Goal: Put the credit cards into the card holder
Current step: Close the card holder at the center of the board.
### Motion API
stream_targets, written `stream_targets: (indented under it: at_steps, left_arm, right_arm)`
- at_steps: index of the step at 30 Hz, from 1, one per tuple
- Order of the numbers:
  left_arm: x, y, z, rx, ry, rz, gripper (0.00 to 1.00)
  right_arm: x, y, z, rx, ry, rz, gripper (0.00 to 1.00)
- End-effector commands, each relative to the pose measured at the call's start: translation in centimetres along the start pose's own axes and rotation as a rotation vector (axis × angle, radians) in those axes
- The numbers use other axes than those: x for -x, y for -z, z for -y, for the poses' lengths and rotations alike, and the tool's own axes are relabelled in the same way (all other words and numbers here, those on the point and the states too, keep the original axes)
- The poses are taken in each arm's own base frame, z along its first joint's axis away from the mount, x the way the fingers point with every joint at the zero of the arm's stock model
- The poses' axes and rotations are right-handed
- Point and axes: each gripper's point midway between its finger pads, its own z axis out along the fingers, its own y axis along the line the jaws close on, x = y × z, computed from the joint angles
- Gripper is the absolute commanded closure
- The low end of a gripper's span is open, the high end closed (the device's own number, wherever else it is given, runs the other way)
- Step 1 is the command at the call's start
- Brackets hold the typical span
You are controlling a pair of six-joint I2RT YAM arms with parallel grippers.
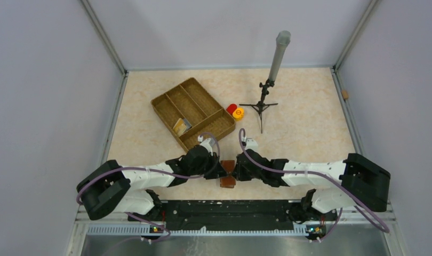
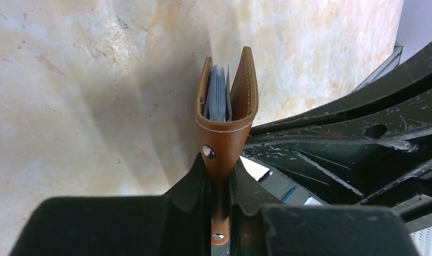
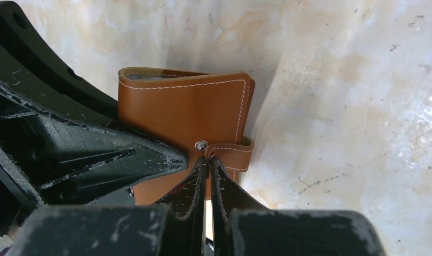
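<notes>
The reddish-brown card holder (image 1: 228, 182) hangs between both grippers near the table's front edge. My left gripper (image 2: 220, 172) is shut on its folded spine, so the card holder (image 2: 228, 133) stands edge-on with its mouth slightly apart. Pale blue-grey credit cards (image 2: 218, 99) sit inside it. My right gripper (image 3: 208, 160) is shut on the end of the clasp strap (image 3: 231, 155), beside the snap, on the card holder's (image 3: 182, 112) flat face. In the top view the left gripper (image 1: 222, 169) and right gripper (image 1: 236, 167) meet tip to tip. Another yellowish card (image 1: 182, 126) lies in the wicker tray.
The divided wicker tray (image 1: 171, 102) stands behind the left arm. A red cap (image 1: 231, 108) and an orange cap (image 1: 238, 113) lie right of it. A small tripod with a grey tube (image 1: 263, 104) stands at the back right. Grey walls enclose the table.
</notes>
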Motion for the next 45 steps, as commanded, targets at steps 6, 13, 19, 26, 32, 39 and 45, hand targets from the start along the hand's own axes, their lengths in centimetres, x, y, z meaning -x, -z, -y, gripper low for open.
stream_targets:
  at_steps: [6, 13, 19, 26, 32, 39, 45]
  left_arm:
    - [0.0, -0.1, 0.1, 0.000, -0.021, -0.008, 1.00]
    - [0.0, -0.2, 0.0, 0.001, -0.019, -0.009, 1.00]
    - [0.0, -0.2, 0.1, -0.001, -0.017, -0.010, 1.00]
    - [-0.1, -0.2, 0.0, -0.001, -0.017, -0.013, 1.00]
    - [-0.1, -0.2, 0.0, -0.002, -0.017, -0.014, 1.00]
    - [-0.2, -0.2, 0.0, -0.007, -0.016, -0.013, 1.00]
    - [-0.2, -0.2, 0.1, -0.009, -0.016, -0.013, 1.00]
  right_arm:
    - [1.4, -0.3, -3.0, 0.111, -0.027, 0.066, 1.00]
    - [2.1, -0.2, -1.4, 0.026, -0.049, 0.102, 1.00]
    - [2.3, -0.2, -1.8, 0.043, -0.053, 0.112, 1.00]
    - [2.0, -0.5, -2.8, 0.093, -0.043, 0.093, 1.00]
    - [1.8, -0.7, -3.9, 0.141, -0.032, 0.078, 1.00]
    - [2.1, -0.3, -4.5, 0.167, -0.034, 0.084, 0.95]
    - [2.7, 0.2, -4.7, 0.171, -0.043, 0.101, 0.90]
